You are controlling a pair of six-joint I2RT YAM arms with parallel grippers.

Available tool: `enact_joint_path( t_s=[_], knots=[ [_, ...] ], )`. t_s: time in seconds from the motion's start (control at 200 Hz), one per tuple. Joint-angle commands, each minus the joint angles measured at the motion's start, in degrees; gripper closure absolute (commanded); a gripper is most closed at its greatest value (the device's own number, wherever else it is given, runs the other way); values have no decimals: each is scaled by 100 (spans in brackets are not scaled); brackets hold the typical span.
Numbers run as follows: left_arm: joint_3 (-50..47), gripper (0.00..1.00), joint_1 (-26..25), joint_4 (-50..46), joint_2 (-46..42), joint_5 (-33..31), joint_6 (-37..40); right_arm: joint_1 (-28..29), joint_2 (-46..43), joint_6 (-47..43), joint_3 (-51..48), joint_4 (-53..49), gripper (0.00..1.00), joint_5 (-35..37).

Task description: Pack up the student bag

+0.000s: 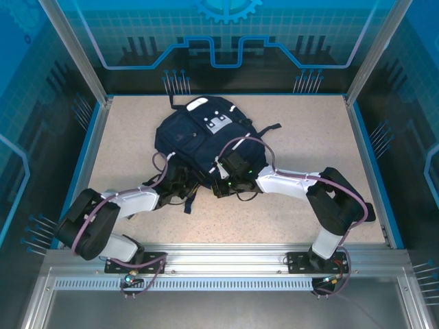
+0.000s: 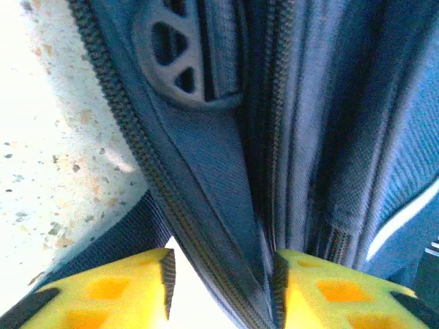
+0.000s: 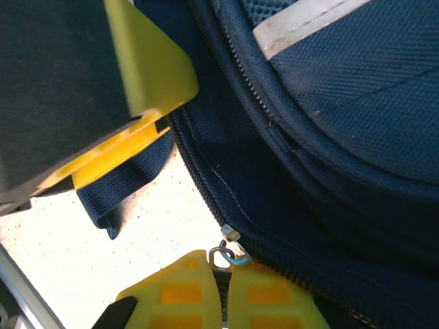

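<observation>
- Speckled beige table lay inside a blue-walled enclosure. The student bag rested flat around its middle, toward the far side, with the white-grey patch facing up.
- At the right gripper, the yellow fingers were pressed together on the zip pull of the bag. The pull's small metal ring stood just above the fingertips.
- From that pull the zipper track ran off along the navy fabric, and a white stripe crossed the panel beyond it.
- A dark webbing strap end lay on the table just beside that track.
- At the left gripper, the jaws stood partway apart, straddling a zippered edge of the bag. One pad touched the cloth, and a sliver of table showed between the other pad and the fabric, so nothing was clamped.
- Farther along that edge, a round dark plastic fitting sat against the fabric.
- Seen from above, both grippers were at the bag's near edge, close beside each other. The left arm reached in from the left and the right arm from the right.
</observation>
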Motion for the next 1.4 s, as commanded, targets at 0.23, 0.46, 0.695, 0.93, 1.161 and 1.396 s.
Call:
enact_joint_path(
  t_s=[0.23, 0.46, 0.695, 0.93, 1.161, 1.396],
  knots=[
    [340, 84, -48, -262, 249, -612, 461, 78, -598, 594, -152, -1358, 100, 1801],
    [305, 90, -49, -396, 162, -707, 638, -66, -1219, 1055, -654, -1999, 100, 3013],
    [314, 89, -50, -311, 74, -523, 717, -68, -1196, -88, -387, -1848, 82, 2403],
    [358, 87, -49, -318, -17, -364, 802, 20, -572, -560, 103, -2283, 67, 2657],
    [357, 86, -42, -332, -15, -311, 824, 208, -252, -583, 244, -2126, 65, 2778],
    [333, 86, -45, -389, -62, -307, 835, 250, -81, -573, 437, -2156, 76, 3009]
  ],
)
